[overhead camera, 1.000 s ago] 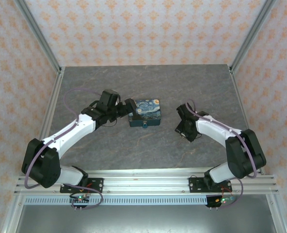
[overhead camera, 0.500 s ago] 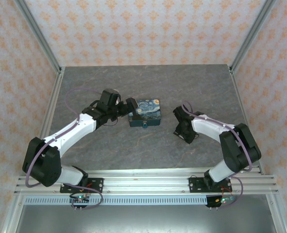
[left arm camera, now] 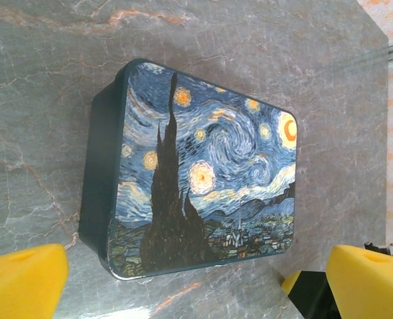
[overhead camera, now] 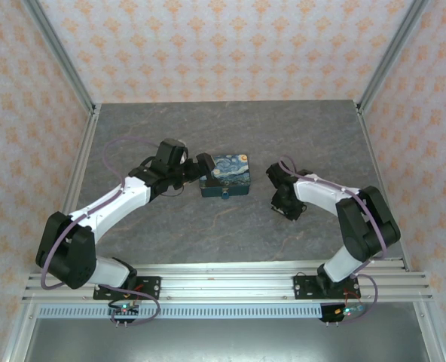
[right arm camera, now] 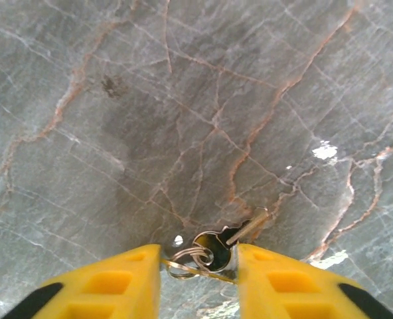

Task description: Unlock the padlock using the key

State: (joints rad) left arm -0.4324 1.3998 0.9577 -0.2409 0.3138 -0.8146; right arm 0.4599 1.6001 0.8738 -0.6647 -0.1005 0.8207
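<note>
Grey veined stone tabletop (overhead camera: 230, 128) carries the boxy, teal-sided tin (left arm camera: 196, 179) printed with a starry-night painting, mid-frame overhead, just ahead of the left gripper (left arm camera: 196, 282), spread wide. Right gripper (right arm camera: 200, 256) straddles the small dark metal key (right arm camera: 220, 246), lower centre of its wrist view; whether it is pinched is unclear.

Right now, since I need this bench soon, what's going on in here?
The left gripper stands open, yellow fingers flanking the tin box with the starry-night painted top on the grey marble table. The right gripper is down over the small dark key on its wire ring, one finger close on each side; whether it grips yet is unclear. The key lies apart from the padlock.
</note>
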